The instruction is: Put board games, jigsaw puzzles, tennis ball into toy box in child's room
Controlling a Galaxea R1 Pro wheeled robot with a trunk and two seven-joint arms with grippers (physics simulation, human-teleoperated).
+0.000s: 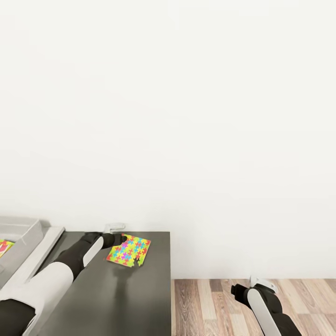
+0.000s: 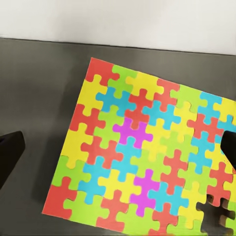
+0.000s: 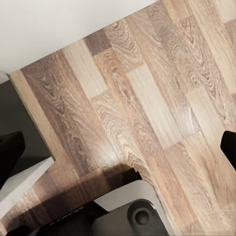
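The left gripper [image 1: 122, 239] is hovering at the near-wall edge of a puzzle [image 1: 129, 250] that is lying flat on the dark unit [image 1: 116, 298], near its back edge by the wall [image 1: 186, 116]. In the left wrist view the fingers [image 2: 11, 155] are spread wide, one tip out over bare top, the other over the puzzle [image 2: 142, 157]; nothing is between them. The step in hand looks like picking up this puzzle, and since it is a thin sheet lying flush on a hard matt surface, the next move probably calls for getting a finger under an edge or sliding it toward the unit's edge before closing. It is a bright square of interlocking red, yellow, green, blue and magenta pieces, with one piece missing at a corner. The grey box [image 1: 21, 238] is sitting beyond the unit's left edge, a second patterned square showing inside it. The right gripper [image 1: 238, 289] is hanging over plank floor [image 3: 147, 98], its fingers [image 3: 10, 152] wide apart and empty.
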